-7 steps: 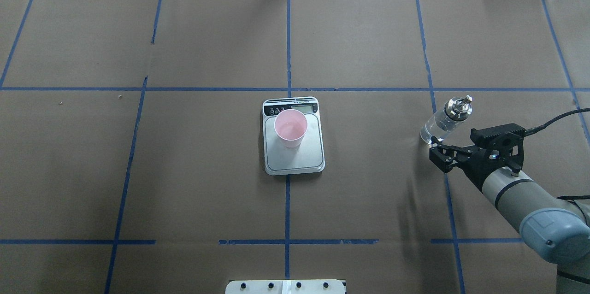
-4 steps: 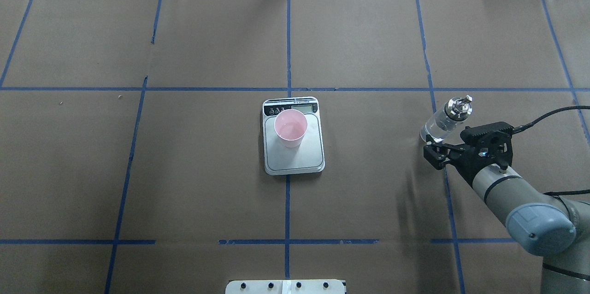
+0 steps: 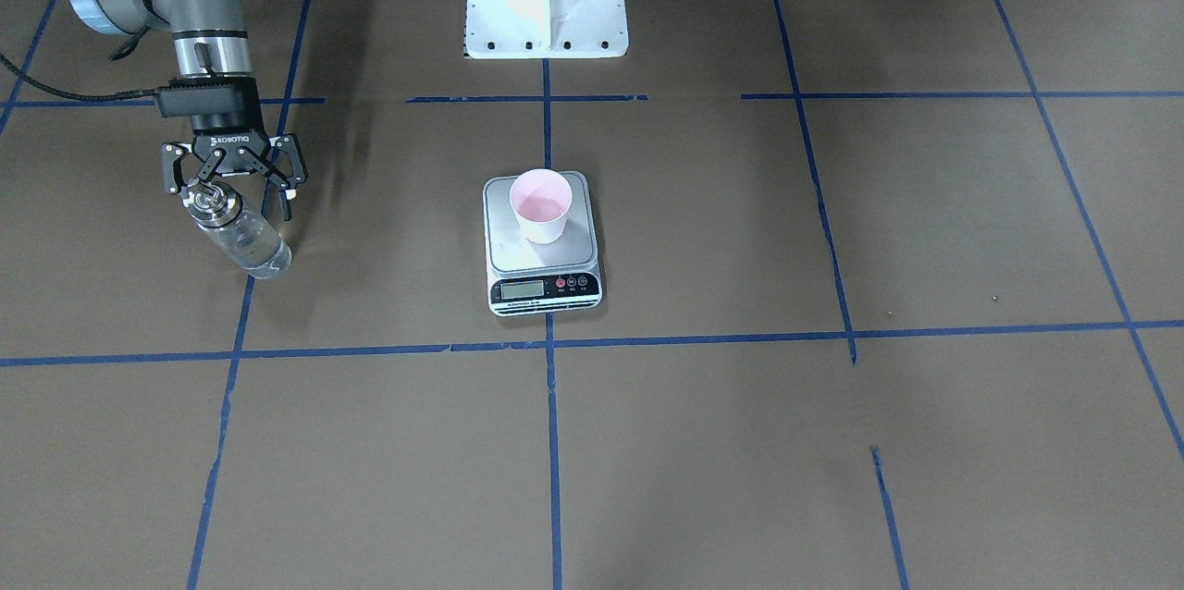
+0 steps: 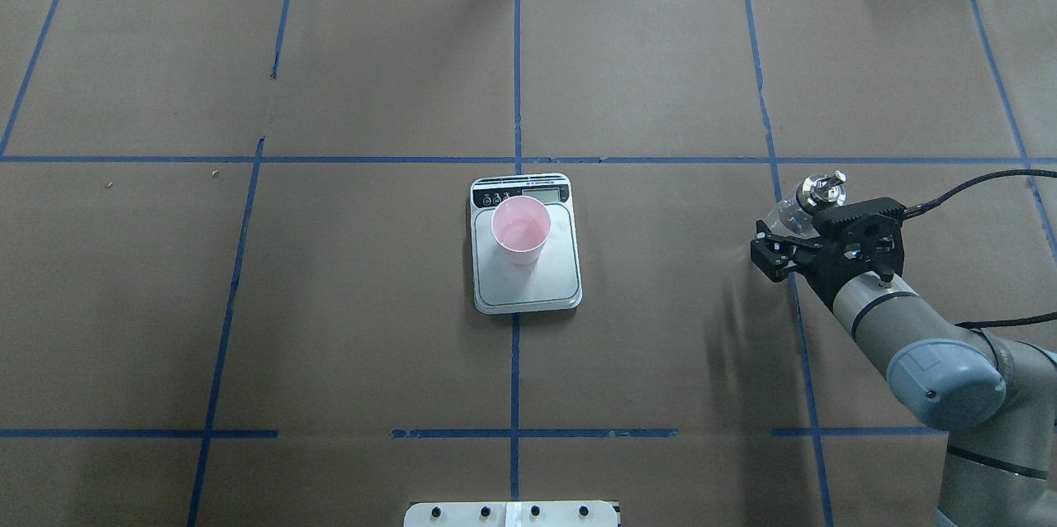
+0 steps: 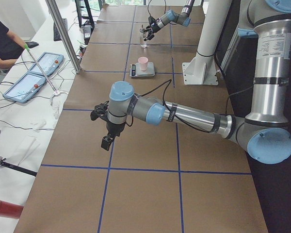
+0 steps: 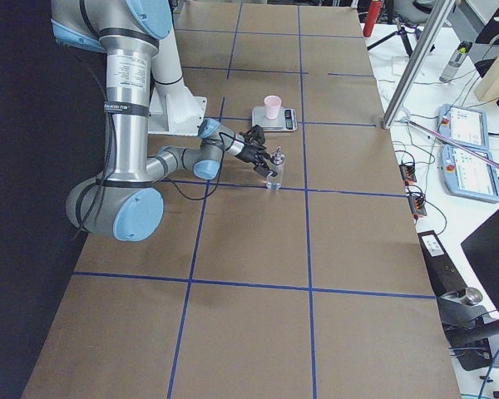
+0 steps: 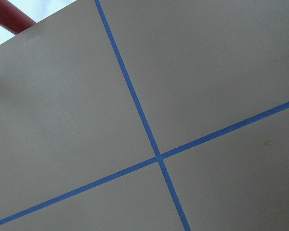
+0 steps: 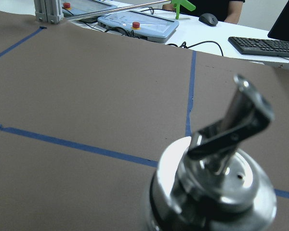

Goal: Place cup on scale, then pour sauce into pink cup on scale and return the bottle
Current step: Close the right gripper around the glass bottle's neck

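Now | right jaws apart at bottle (image 3: 246, 243) cap | left jaws: cannot tell | cup (image 3: 543, 211) on scale (image 3: 572, 248)

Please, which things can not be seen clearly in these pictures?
The scale display: digits too small in the front-facing and overhead views.
The left end effector: only in the exterior left view, small and dark; open or shut unclear.
The bottle body: overhead, the right end effector covers it; the right wrist view cuts it off, blurred.
The cup: whether it holds liquid is unclear.
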`<act>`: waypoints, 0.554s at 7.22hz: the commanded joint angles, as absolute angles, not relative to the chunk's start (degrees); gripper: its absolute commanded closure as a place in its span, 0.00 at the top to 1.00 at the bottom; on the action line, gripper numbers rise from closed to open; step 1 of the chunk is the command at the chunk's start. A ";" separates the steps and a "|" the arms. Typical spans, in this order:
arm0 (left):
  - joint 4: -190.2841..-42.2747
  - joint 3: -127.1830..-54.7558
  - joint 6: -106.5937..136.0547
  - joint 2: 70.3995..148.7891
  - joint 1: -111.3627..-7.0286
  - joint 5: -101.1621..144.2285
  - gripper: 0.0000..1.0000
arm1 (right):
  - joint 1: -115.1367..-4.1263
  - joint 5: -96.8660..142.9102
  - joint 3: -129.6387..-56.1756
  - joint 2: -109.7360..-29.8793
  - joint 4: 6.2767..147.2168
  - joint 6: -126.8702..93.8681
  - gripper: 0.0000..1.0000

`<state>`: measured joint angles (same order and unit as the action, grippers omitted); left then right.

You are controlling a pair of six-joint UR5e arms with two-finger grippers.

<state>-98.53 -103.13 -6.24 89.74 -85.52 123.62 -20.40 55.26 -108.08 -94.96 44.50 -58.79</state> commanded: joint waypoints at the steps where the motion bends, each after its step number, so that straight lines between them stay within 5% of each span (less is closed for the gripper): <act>1: -98.53 -103.18 -6.24 89.82 -85.52 123.66 1.00 | -21.00 55.28 -107.14 -94.83 44.03 -58.53 1.00; 4: -98.53 -103.27 -6.24 89.91 -85.52 123.66 1.00 | -21.18 55.37 -106.96 -94.66 44.03 -58.71 0.93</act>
<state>-98.52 -103.21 -6.24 89.88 -85.52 123.66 -21.09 55.30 -107.02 -94.75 44.04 -58.61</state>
